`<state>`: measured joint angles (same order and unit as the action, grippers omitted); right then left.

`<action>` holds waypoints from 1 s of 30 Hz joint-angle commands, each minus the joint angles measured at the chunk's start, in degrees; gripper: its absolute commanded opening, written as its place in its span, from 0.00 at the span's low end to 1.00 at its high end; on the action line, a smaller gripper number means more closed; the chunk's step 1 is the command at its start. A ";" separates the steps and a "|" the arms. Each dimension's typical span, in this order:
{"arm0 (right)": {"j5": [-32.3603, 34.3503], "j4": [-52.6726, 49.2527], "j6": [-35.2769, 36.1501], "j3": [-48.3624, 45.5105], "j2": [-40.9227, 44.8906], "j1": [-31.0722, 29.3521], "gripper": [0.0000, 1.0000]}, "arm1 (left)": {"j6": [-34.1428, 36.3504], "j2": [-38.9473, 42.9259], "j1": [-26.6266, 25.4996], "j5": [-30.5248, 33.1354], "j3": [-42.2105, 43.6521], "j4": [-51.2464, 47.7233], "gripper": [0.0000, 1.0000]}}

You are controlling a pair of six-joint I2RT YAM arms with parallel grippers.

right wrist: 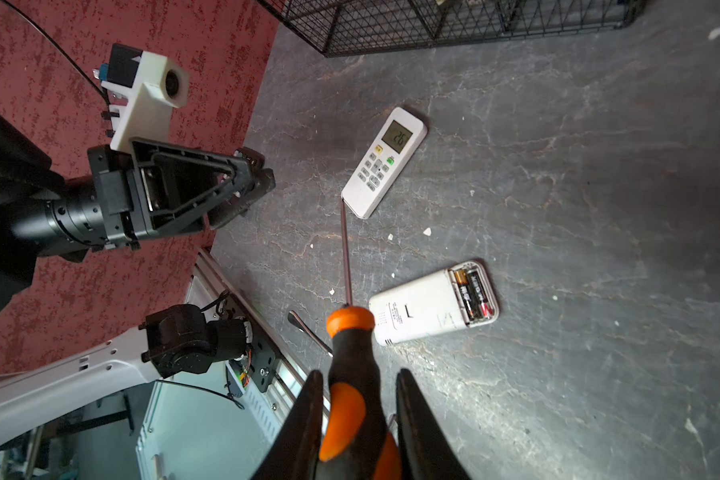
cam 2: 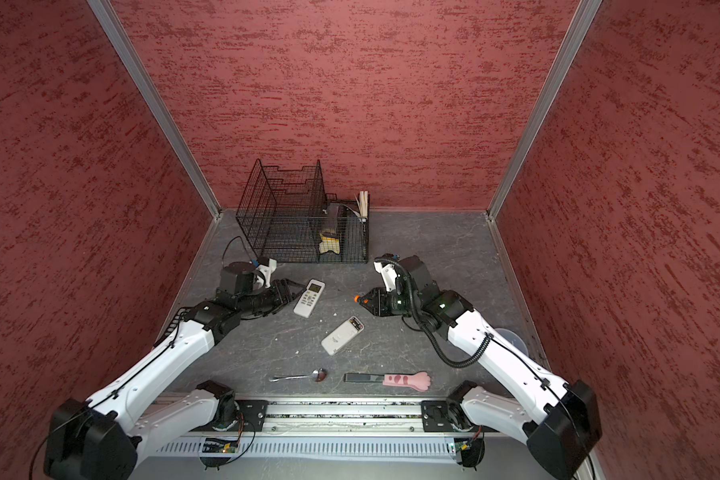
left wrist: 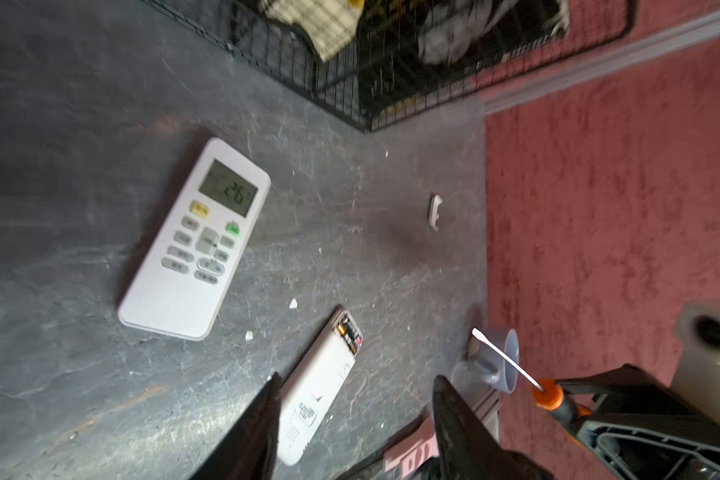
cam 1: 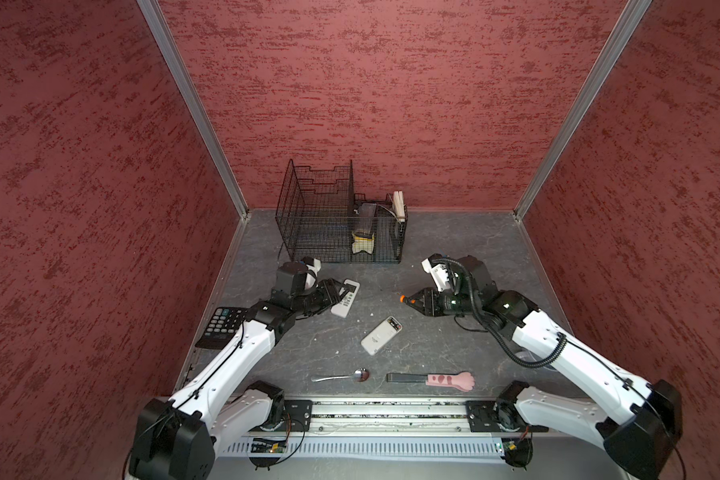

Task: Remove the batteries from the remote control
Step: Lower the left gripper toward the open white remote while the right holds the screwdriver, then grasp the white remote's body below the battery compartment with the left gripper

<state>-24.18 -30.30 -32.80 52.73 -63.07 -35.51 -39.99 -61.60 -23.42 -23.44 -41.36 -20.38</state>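
The remote control (right wrist: pixel 416 307) lies face down between the worktop's middle and front edge, its batteries (right wrist: pixel 472 297) exposed in the uncovered end compartment. The right gripper (right wrist: pixel 358 372) clamps the screwdriver (right wrist: pixel 350 332) by its handle, probably to pry them out. The left gripper (left wrist: pixel 357 378) hangs spread and empty near a second remote (left wrist: pixel 192 241).

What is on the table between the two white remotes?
Just bare grey table with a few tiny white crumbs, seen in the right wrist view, between the screen-up remote and the battery-side-up remote.
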 commanded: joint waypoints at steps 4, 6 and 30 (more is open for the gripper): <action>3.72 -5.90 -9.38 -1.61 6.40 0.17 0.00 | 12.36 -8.95 -11.39 7.29 -7.40 -8.38 0.68; 6.15 -8.05 -10.69 -1.54 8.62 0.22 0.00 | 15.45 -12.10 -14.16 10.80 -9.07 -10.69 0.72; 11.31 -7.61 -19.29 -6.74 12.68 1.16 0.00 | 28.00 -28.71 -29.18 24.50 -12.56 -14.41 0.75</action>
<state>-14.74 -40.18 -49.23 46.72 -51.51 -34.92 -14.52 -89.25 -52.23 -0.99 -52.84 -35.11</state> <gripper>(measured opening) 0.288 0.753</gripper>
